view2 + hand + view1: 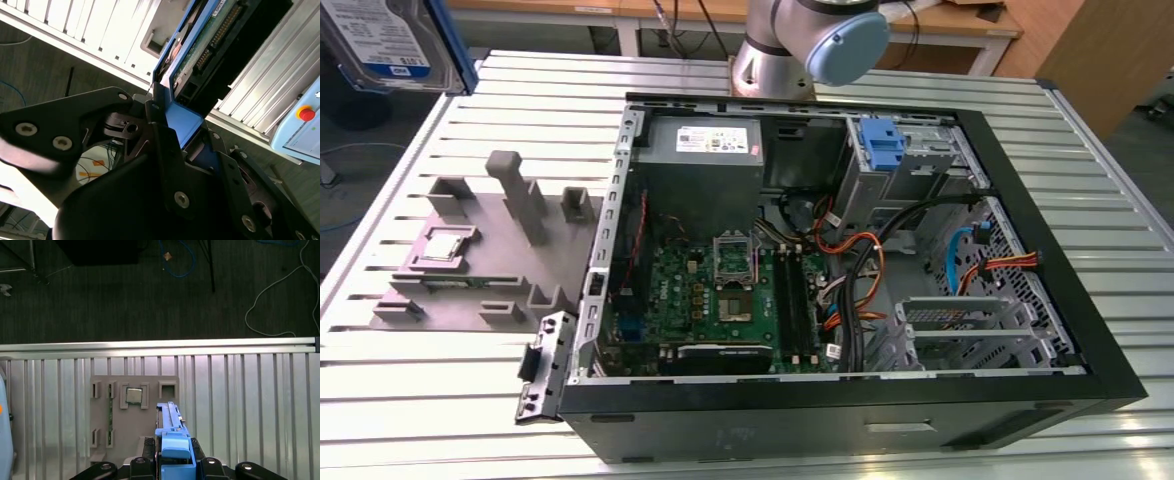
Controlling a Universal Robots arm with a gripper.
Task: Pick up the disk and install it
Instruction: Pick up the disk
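Gripper (175, 462), jaws closed on the blue rail end of the disk (170, 421), which is seen edge-on above the grey fixture plate (145, 425). The disk's long axis runs straight out from the fingers. The exterior view places it at that view's far left, well apart from the open computer case (787, 430) to the right. The print on its white-and-blue label is too small to read.

Slatted table (427, 400) with computer case (854, 412), grey fixture (520, 215)
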